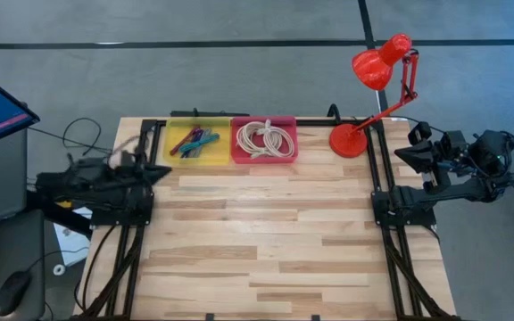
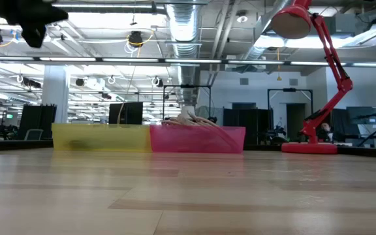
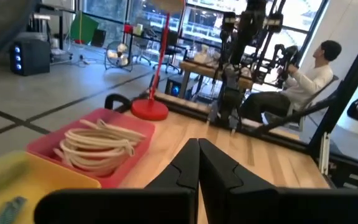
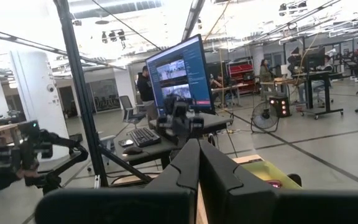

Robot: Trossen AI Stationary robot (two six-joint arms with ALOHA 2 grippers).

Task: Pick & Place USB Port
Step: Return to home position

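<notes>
Pressing its fingers together on nothing, the left gripper [image 3: 198,149] is hanging by the table's [image 1: 266,241] left edge, and the right gripper [image 4: 199,149], equally closed and empty, by the right. Charger cables [image 1: 194,141] are lying in the yellow bin [image 1: 218,155], a pale coiled cable [image 1: 266,138] in the pink bin [image 1: 238,158].

Red desk lamp [image 1: 348,140] stands on wooden table [image 1: 266,232].
</notes>
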